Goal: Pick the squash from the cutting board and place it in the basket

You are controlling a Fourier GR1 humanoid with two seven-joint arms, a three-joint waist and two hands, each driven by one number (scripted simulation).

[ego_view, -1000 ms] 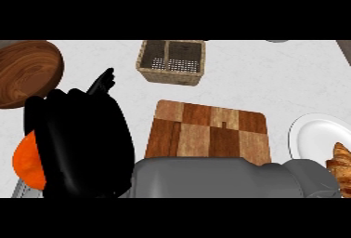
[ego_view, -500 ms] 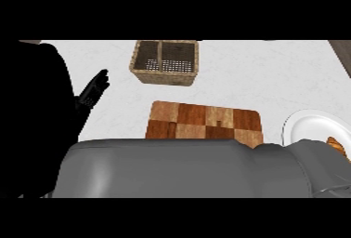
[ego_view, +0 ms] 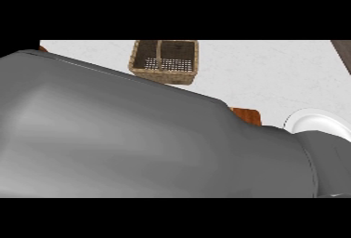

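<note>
A grey forearm (ego_view: 137, 139) fills most of the head view and hides what lies under it. No hand shows, and no squash is visible. Only one corner of the wooden cutting board (ego_view: 249, 115) peeks out above the forearm at centre right. The woven basket (ego_view: 165, 60), split into two compartments, stands at the top centre on the white counter (ego_view: 274, 74); what I can see of its inside holds nothing.
The rim of a white plate (ego_view: 316, 122) shows at the right, partly behind the forearm. A dark brown edge (ego_view: 343, 53) cuts the top right corner. A sliver of brown wood (ego_view: 43, 48) shows at the top left.
The grey forearm has swelled across the view. It now covers the black hand, the wooden bowl at the left and nearly all of the cutting board.
</note>
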